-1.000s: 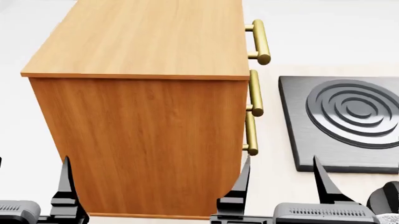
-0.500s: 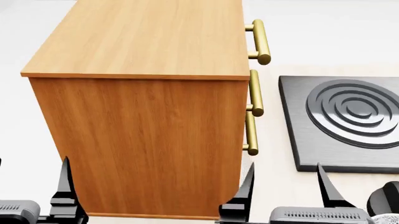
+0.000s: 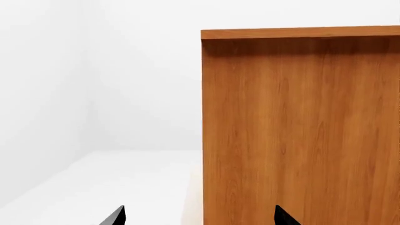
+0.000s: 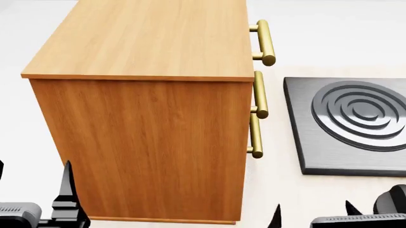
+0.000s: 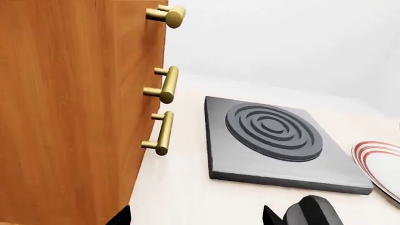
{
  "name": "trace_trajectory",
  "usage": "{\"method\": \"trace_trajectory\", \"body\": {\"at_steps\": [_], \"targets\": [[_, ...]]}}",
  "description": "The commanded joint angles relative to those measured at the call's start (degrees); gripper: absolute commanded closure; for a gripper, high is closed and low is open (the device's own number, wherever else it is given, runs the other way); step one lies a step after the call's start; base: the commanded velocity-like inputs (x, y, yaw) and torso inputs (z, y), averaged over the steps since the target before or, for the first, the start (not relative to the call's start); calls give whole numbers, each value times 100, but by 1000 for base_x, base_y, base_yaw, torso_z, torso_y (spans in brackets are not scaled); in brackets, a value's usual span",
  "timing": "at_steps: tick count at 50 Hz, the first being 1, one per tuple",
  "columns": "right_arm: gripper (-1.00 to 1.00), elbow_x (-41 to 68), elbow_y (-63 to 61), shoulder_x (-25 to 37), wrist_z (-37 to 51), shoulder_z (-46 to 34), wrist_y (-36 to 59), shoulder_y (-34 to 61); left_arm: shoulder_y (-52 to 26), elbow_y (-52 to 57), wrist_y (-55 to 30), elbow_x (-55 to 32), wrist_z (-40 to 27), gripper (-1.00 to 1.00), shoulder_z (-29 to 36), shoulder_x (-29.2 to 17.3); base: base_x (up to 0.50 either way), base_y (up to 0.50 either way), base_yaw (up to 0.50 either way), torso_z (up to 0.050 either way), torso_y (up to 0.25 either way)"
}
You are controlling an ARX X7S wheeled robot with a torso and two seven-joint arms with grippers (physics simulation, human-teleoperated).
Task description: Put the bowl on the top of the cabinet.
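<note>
- Your cabinet [image 4: 142,118] stands dead ahead in the head view: orange-brown side panel facing you, lighter flat top above it, nothing resting on the part of the top that shows.
- Brass bar handles [image 4: 257,111] run down its front, which faces your right; the right wrist view shows three of them stacked one above another.
- The bowl doesn't show in any view, so you have no position for it here.
- Your left gripper [image 4: 63,199] sits low at the cabinet's near left corner. Only one dark finger [image 4: 66,183] shows in the head view; in the left wrist view two fingertips [image 3: 115,216] are spread wide apart with nothing between them, so it's released.
- Your right gripper [image 4: 311,213] is at the bottom edge, right of the cabinet, over the pale counter [image 4: 279,190]. Two tips stand apart with only counter between them; also released and empty.
- A dark grey square hob plate [image 4: 352,126] with raised concentric rings lies flat on the counter, right of the cabinet, just beside the handles but not touching.
- A white plate [image 5: 381,164] with red rim rings shows partly in the right wrist view, beyond the hob's far side from the cabinet.
</note>
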Motion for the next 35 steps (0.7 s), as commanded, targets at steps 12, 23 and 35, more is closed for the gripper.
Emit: {"method": "trace_trajectory", "body": {"at_steps": [12,23,35], "targets": [[-100,3793,-479,2032,2907,481,192,-575,-23,45,-59,-29,-75,-100,51,-58,0,0,0,0,0],[-100,3570,-472,2740,3313,83,-757,-1250,-16,52,-56,-32,-104,-100,94,-76,0,0,0,0,0],[-100,3226,-378,3081,3381,-150,-1322,-1683,-34,11,-20,-36,-126,-100,131,-85,0,0,0,0,0]]}}
